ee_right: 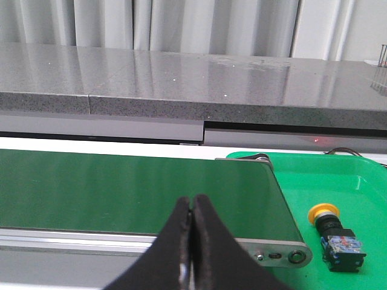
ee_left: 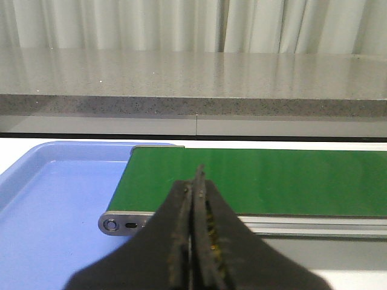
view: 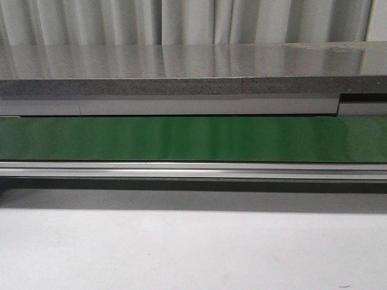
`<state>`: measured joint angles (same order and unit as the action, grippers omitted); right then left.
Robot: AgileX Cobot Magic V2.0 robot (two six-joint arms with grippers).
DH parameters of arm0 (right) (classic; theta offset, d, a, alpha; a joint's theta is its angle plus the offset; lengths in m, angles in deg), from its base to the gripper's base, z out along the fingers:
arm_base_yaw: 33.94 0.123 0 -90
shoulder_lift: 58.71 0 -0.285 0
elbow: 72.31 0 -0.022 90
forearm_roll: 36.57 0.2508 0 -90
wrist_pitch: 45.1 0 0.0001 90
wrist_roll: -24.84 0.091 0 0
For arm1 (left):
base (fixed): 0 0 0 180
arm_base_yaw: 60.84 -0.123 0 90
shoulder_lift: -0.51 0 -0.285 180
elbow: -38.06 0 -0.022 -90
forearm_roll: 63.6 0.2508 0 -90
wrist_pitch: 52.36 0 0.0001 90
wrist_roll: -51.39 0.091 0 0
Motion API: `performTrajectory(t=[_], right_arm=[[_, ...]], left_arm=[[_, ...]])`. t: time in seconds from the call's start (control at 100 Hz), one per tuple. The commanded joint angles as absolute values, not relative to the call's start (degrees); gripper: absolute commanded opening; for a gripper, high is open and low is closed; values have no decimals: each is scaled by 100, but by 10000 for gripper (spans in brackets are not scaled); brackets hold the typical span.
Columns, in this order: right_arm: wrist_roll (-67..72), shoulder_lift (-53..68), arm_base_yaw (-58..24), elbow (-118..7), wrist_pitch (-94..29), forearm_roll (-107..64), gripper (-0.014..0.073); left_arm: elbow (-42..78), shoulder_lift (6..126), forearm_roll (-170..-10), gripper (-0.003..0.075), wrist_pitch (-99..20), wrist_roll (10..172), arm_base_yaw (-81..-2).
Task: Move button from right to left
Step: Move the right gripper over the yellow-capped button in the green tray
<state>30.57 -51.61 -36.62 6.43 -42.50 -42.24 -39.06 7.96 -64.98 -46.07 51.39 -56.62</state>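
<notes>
While the left gripper hangs with its jaws pressed together on nothing, a blue tray lies just beyond and to one side of them, at the end of the green conveyor belt. Over the belt's other end the right gripper has its jaws closed and empty too. Well apart from them, the button lies on its side in the green tray.

Left end effector: fingers pressed together, nothing between them; right end effector: same, pads meeting. Neither arm appears in the front view.
</notes>
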Motion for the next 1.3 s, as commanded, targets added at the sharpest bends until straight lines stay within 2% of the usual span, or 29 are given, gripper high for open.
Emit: performTrajectory(t=[0.0,0.86,1.08,1.29], right_arm=[[3072,-5263,-3667,563,-4670,-4282,-67],[3072,-5257,-3668,504,-4608,-4326,-67],[3072,-5051,-3668,-276,-4043,-4326,-67],[3072,-4334,-3668,-1438,-3590,-4326,-67]], left_arm=[[-4165,621,-6535,-20,-5030,5139,-5673],[-4165,621,-6535,-20,-5030,5139,-5673],[-4165,621,-6535,-20,-5030,5139,-5673],[-4165,621,-6535,-20,-5030,5139,-5673]])
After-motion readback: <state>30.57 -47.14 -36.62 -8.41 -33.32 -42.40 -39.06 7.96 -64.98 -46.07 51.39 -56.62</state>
